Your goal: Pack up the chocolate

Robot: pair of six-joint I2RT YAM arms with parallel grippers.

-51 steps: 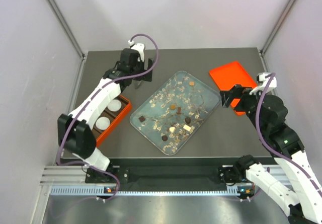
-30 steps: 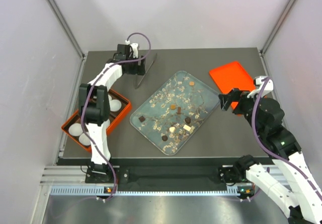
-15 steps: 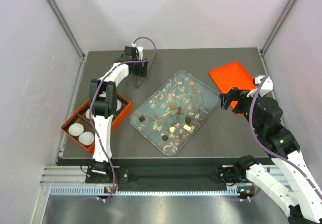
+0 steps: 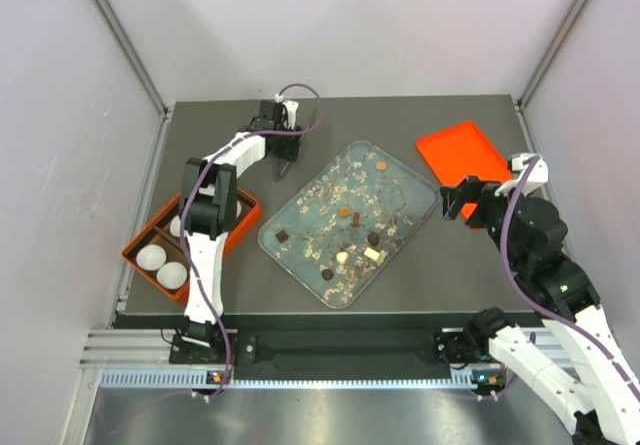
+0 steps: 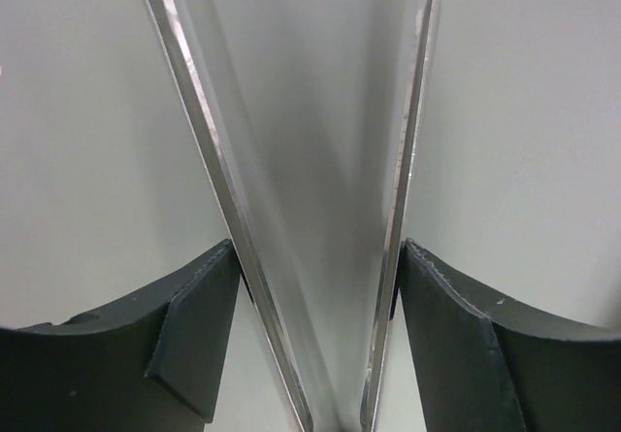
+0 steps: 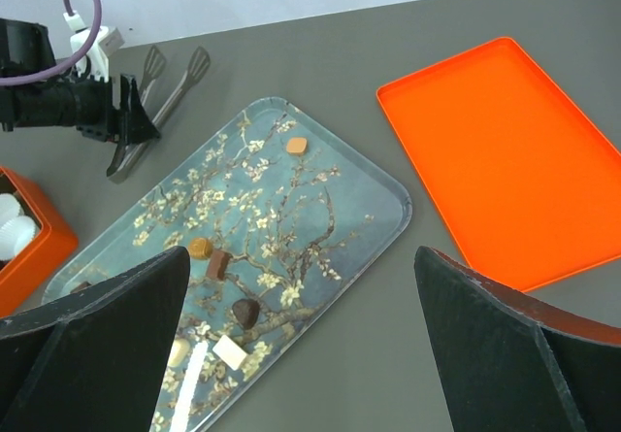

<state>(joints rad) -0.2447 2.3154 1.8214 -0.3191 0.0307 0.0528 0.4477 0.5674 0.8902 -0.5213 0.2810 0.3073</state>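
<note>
Small round and square chocolate pieces (image 6: 201, 248) lie scattered, sharing no direction, on a clear blossom-patterned tray (image 6: 369, 199) set diagonally mid-surface. Beyond its far-left edge, the left jaws close on both arms of metal tongs (image 6: 196, 63), while the right jaws hang wide and empty near an orange lid (image 4: 455, 150). An orange box (image 4: 245, 227) at left holds white paper cups (image 4: 152, 257).

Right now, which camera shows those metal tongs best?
The right wrist view: the tongs show nearly whole, both tips included, with the left pincer around them. The top view shows them small and dark. The left wrist view shows only their two shiny arms, close up, between the pincer's fingers.
</note>
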